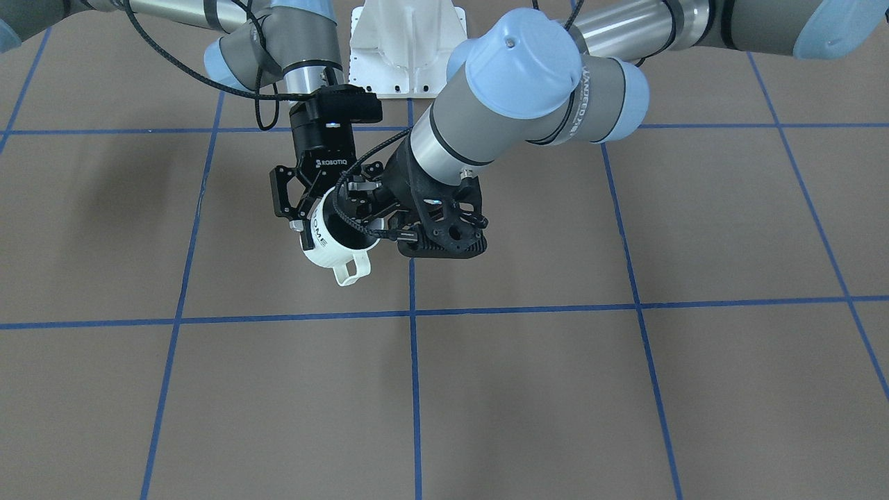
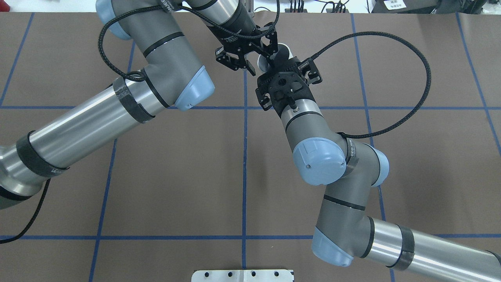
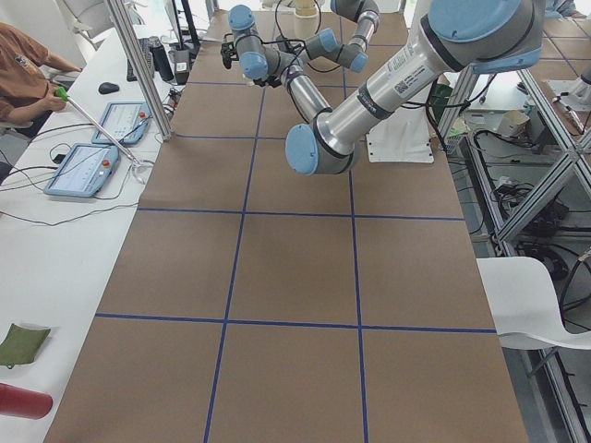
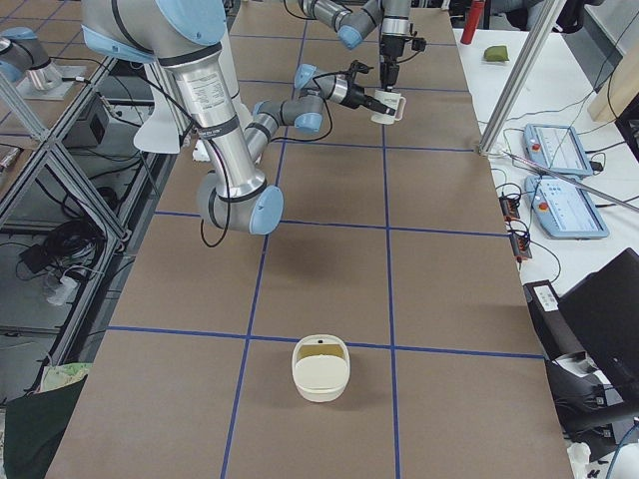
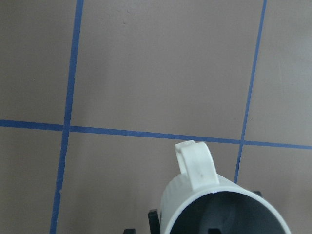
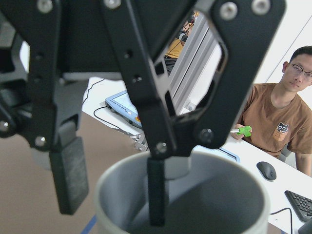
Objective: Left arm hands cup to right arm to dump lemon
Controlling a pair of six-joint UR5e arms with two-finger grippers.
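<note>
Brown gridded table [image 1: 486,389] below; both claws meet on the cup [image 1: 332,244] in mid-air.
Left gripper [image 1: 378,215] straddles the rim, one finger inside, not yet clamped; right gripper [image 1: 305,212] grasps the cup's body; lemon unseen.

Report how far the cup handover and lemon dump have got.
Done: the right gripper holds the cup in mid-air. In hand: the left gripper straddles the rim, one finger inside, apparently not clamped. Left to do: left clamps, right releases, then the dump. No lemon shows in the visible part of the cup's inside.
</note>
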